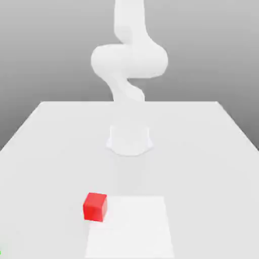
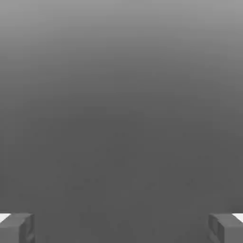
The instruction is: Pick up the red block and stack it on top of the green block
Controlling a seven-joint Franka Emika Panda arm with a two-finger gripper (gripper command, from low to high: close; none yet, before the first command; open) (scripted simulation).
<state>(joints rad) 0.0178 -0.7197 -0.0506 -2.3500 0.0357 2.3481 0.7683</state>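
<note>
Our gripper (image 2: 121, 228) is standing spread wide. We are seeing the equal-sided red block (image 1: 95, 207) sitting slightly askew, one face toward us.

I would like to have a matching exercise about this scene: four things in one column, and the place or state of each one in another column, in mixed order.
Column 1
1. red block
2. white square patch
3. gripper
4. robot arm's base

Column 2
A. open, its two fingers wide apart
B. toward the far side of the table, beyond the patch
C. lies flat on the table
D. at a left-hand edge of the patch in the exterior view

Right pairs: 1-D, 2-C, 3-A, 4-B
</note>
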